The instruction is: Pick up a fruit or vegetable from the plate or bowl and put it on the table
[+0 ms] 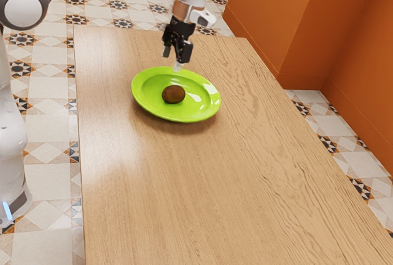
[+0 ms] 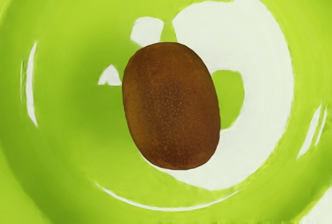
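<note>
In the exterior view my black gripper point(image 1: 172, 59) hangs above the far part of the green plate's rim, its fingers apart with nothing between them. The green plate point(image 1: 147, 90) lies on the wooden table, and a brown kiwi point(image 1: 174, 94) rests near its middle, below the gripper and apart from it. The wrist view looks down on the kiwi point(image 2: 171, 106), whole and unobstructed, on the shiny green plate point(image 2: 67, 130) with white reflections around it.
The wooden table point(image 1: 202, 197) extends around the plate, with bare wood toward the exterior view's bottom. Its long edge runs down the exterior view's right. An orange wall point(image 1: 350, 50) stands beyond the table at that view's right.
</note>
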Robot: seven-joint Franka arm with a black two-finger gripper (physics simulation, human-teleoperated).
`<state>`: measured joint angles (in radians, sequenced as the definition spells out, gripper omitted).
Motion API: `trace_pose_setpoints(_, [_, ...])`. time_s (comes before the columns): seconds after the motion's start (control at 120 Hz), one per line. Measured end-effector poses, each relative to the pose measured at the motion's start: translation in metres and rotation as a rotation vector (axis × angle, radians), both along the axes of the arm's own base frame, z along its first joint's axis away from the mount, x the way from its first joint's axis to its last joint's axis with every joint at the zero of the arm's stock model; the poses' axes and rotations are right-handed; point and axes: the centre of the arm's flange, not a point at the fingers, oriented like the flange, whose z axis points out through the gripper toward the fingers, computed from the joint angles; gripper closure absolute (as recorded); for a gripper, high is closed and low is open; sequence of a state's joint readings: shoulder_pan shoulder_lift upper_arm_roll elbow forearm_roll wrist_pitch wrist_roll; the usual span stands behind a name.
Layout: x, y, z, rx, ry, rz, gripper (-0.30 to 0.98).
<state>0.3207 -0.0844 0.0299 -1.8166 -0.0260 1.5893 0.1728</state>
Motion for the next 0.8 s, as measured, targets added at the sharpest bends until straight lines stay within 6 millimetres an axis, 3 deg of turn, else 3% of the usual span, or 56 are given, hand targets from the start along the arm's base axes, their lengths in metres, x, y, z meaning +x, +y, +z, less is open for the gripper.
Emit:
trace_pose_setpoints(0.292, [0.004, -0.031, -0.003, -0.008, 0.011, -0.065, 0.0])
trace_pose_setpoints(0.8, [0.025, -0.031, -0.022, 0.028, -0.076, -0.118, 0.0])
